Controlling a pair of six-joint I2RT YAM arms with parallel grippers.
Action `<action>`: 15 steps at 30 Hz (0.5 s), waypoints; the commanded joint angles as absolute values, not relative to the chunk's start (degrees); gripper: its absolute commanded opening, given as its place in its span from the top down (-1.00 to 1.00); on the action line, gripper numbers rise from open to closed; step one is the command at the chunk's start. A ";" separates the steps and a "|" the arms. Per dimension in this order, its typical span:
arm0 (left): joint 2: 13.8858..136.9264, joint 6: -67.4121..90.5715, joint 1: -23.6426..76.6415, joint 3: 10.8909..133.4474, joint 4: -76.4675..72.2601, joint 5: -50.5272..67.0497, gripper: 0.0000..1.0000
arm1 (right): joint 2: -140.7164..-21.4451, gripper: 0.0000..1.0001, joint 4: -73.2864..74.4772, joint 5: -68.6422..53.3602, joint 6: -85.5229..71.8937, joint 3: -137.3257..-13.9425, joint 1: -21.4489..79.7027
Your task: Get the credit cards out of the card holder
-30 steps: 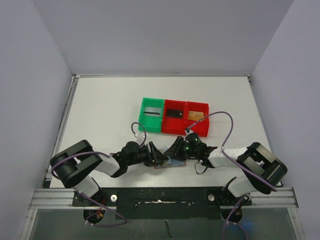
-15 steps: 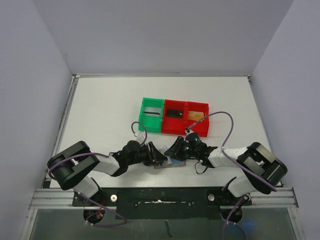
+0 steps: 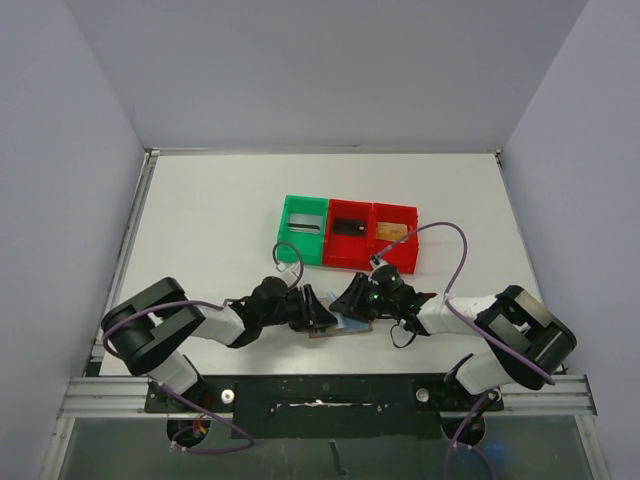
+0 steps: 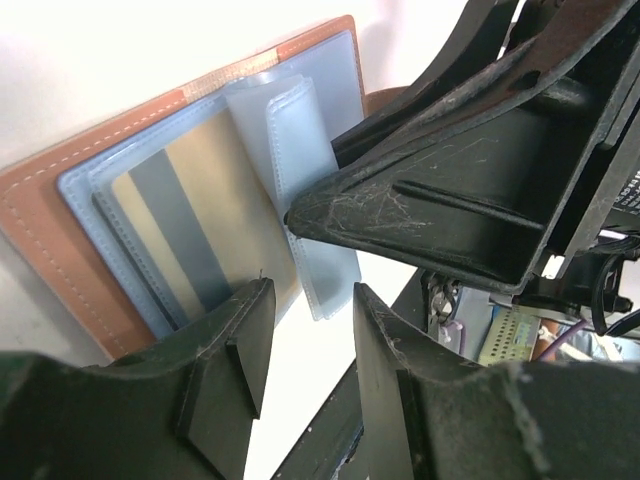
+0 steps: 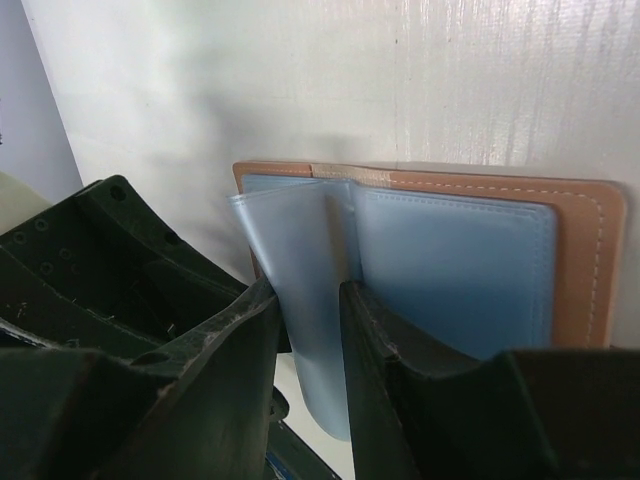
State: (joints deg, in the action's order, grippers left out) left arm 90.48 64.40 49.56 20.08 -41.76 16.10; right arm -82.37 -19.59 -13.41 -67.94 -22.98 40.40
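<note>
Over the last second only the left arm crept inward. Holder [image 3: 338, 326] sat unmoved at 6 o'clock of the bins [image 3: 347, 234]. Right gripper [image 5: 308, 300] pinched a sleeve [image 5: 295, 240] upright. Left gripper [image 4: 310, 300] hung narrowly parted and empty beside the gold card [image 4: 190, 230]. Card not yet out.

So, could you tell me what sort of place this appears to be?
Probably a lab robot test cell: a white table boxed in by bare pale-grey walls, two white-and-black robot arms bolted to a metal rail, and red and green plastic bins.
</note>
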 commanded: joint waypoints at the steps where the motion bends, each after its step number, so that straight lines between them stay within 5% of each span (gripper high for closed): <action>1: 91.29 60.03 49.82 22.91 -42.36 18.98 0.28 | -80.82 0.37 -18.94 -14.65 -65.63 -23.47 39.80; 15: 96.33 59.93 49.53 23.23 -55.65 26.63 0.23 | -78.51 0.25 -19.29 -18.19 -63.00 -23.16 38.97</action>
